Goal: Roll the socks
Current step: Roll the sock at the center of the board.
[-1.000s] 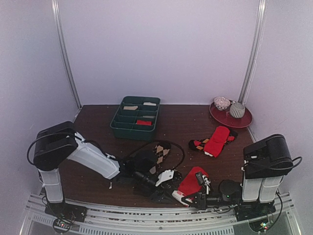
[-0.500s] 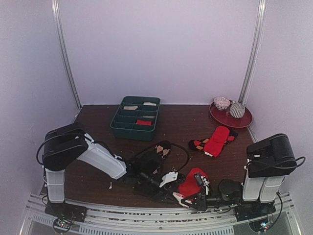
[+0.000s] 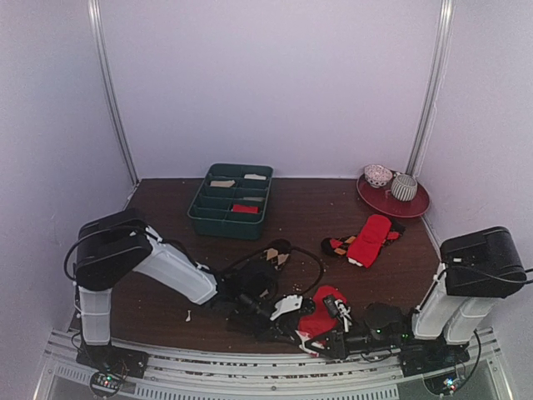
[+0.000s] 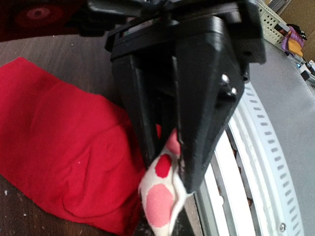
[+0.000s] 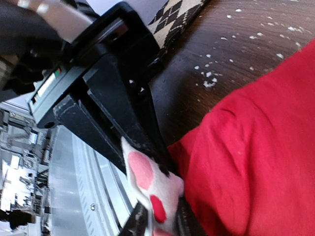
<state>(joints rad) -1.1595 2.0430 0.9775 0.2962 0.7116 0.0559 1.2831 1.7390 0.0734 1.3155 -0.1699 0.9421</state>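
Note:
The red sock (image 3: 323,310) lies folded at the table's near edge, its white cuff (image 4: 160,196) dotted red and pink. My left gripper (image 3: 303,327) is shut on that cuff, which bulges out below the black fingertips (image 4: 194,172). My right gripper (image 3: 323,337) meets it from the right. In the right wrist view the same cuff (image 5: 152,182) lies between my right gripper's (image 5: 162,223) jaws, which stand a little apart around it. The red sock's body (image 5: 256,147) spreads to the right. The brown argyle sock (image 3: 271,257) lies behind the left arm.
A green divided tray (image 3: 200,218) stands at the back. A red plate (image 3: 391,207) with two patterned cups sits back right. Another red and dark sock pair (image 3: 366,239) lies right of centre. The metal rail (image 3: 250,367) runs right beside both grippers.
My left gripper slid right to the red sock and shut on its white cuff. My right gripper's jaws have loosened around the same cuff.

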